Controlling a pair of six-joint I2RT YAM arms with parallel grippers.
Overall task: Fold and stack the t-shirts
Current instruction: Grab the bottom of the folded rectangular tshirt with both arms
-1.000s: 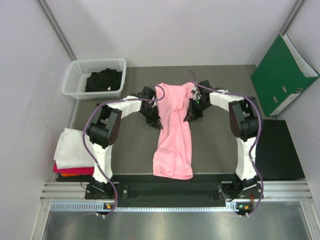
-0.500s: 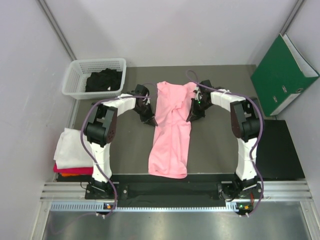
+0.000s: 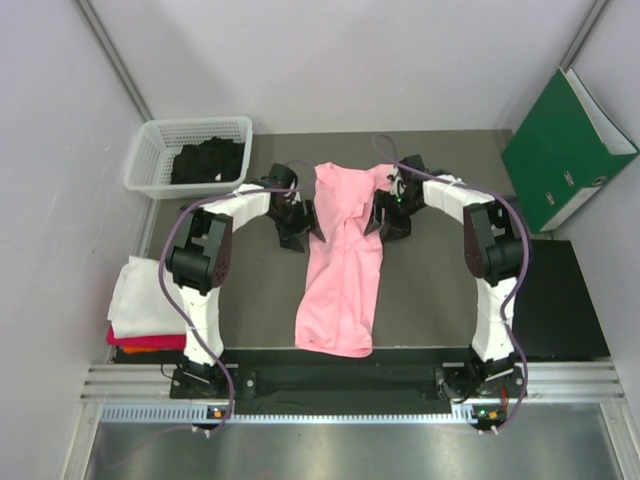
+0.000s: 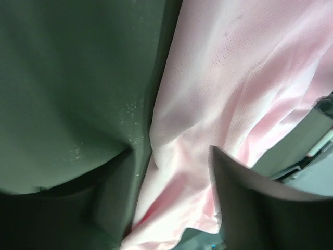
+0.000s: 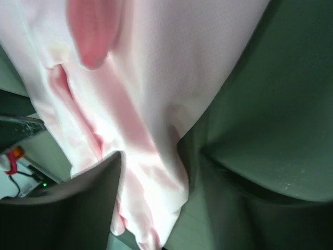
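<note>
The pink t-shirt (image 3: pixel 343 270) lay in the middle of the desk (image 3: pixel 440 290) as a long, narrow strip. Its long axis ran from the far side toward the arm bases, with the near hem drifting a little to the left. Both arms reached to its far end. The left fingers (image 4: pixel 255 213) stood at the strip's left edge and the right fingers (image 5: pixel 78 208) at its right edge, so the cloth lay between the two arms and neither was clearly nearer. In each wrist view the fingers stood apart, open over the fabric's edge, with rumpled pink cloth in the gap and nothing pinched. Whether a fold brushed a finger pad could not be told from such close, blurred views. Any further fold would probably run along that long axis, bringing one end over the other, and the near hem lay well away from both sets of fingers. A mesh basket (image 3: pixel 150 150) holding a black t-shirt (image 3: pixel 208 160) sat at the far left, apart from the work. At the left near edge a white t-shirt (image 3: pixel 145 295) rested folded on a magenta-red t-shirt (image 3: pixel 150 341). A green binder (image 3: pixel 565 150) leaned at the far right. Nothing stood between the fingers and the strip.
</note>
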